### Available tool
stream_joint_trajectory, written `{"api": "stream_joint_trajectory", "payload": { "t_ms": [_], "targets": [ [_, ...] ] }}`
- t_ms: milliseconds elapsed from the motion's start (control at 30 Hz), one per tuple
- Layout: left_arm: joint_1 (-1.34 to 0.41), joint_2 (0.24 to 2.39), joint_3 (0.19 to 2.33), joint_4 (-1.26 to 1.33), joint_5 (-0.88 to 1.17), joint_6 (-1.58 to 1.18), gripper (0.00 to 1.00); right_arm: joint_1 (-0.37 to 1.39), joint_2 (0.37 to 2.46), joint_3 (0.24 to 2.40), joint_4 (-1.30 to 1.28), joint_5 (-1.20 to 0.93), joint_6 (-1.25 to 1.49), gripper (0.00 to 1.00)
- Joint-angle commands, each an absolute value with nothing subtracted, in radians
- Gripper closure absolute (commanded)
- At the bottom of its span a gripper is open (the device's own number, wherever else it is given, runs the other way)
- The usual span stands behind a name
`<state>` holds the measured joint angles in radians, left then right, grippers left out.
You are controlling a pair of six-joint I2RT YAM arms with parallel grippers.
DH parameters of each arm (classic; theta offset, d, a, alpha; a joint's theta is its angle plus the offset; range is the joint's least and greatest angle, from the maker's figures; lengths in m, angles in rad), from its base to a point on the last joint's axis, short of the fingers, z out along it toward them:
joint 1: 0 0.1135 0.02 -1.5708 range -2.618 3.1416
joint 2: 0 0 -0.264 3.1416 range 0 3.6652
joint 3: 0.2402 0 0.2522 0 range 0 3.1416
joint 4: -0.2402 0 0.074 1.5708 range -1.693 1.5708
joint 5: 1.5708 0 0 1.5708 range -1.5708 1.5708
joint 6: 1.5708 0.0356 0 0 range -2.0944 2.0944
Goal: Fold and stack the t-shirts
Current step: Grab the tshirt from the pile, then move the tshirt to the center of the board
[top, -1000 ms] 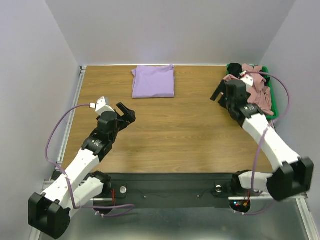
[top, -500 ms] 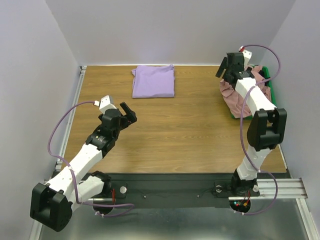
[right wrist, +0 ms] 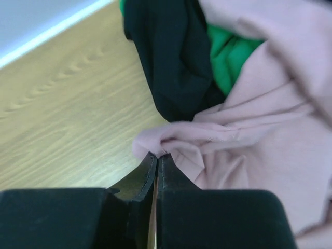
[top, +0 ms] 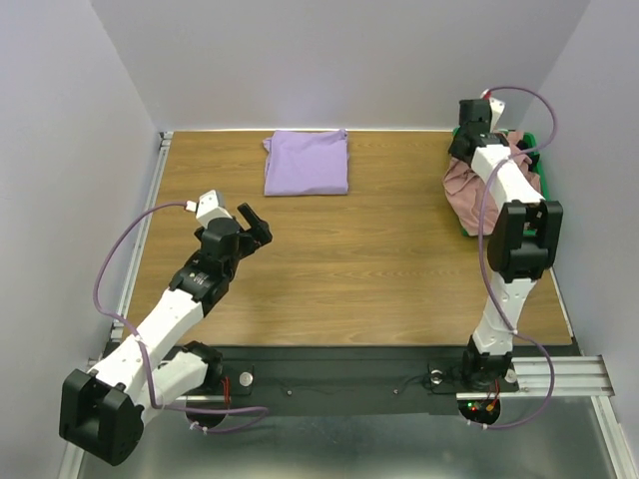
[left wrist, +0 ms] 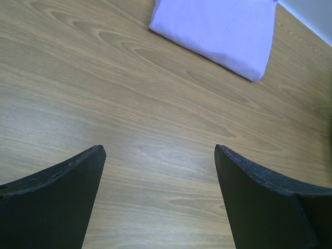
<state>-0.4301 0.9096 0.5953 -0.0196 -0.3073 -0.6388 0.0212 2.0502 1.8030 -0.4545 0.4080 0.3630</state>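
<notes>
Right now the pick-up of the second shirt is under way: the right claw [right wrist: 157, 158] is reaching into the far right corner with its jaws pressed together, and they are pinching what looks like a small fold at the edge of the pink shirt [right wrist: 244, 140]. That shirt is lying crumpled, partly in a green bin [right wrist: 228, 57] and partly spilling over its left side. The lavender shirt [top: 307, 162] is lying folded at the far middle of the surface, well apart from both arms. The left claw [top: 256, 224] is hovering over bare wood on the left with its jaws wide apart, holding nothing. To my eye the next move is asking for a lift and a drag toward the middle, gentle enough that the thin pinch is not slipping, with the left claw then coming in to help spread the cloth flat. From above, the right arm is covering much of the pink shirt, so I cannot tell how much is sitting inside the bin. No print is showing. A dark shape [right wrist: 171, 62] beside the bin is too close to make out.
</notes>
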Motion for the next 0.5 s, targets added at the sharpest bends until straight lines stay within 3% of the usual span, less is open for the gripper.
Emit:
{"api": "stream_joint_trajectory", "payload": {
  "t_ms": [0, 133, 233, 367, 467],
  "targets": [
    [-0.423, 0.841, 0.63, 0.002, -0.318, -0.641, 0.02, 0.023, 1.792, 1.887, -0.419, 0.411, 0.324, 1.0],
    [-0.423, 0.773, 0.621, -0.029, -0.298, -0.663, 0.01, 0.023, 1.631, 1.911, -0.419, 0.283, 0.328, 1.0],
    [-0.423, 0.71, 0.603, -0.035, -0.29, -0.689, 0.02, 0.049, 1.563, 1.956, -0.42, 0.051, 0.334, 1.0],
    [-0.423, 0.62, 0.594, -0.075, -0.273, -0.716, 0.02, 0.181, 1.54, 2.06, -0.42, -0.064, 0.31, 0.99],
    [-0.423, 0.566, 0.581, -0.112, -0.293, -0.748, 0.01, 0.297, 1.577, 2.176, -0.411, -0.265, 0.377, 1.0]
  ]
}}
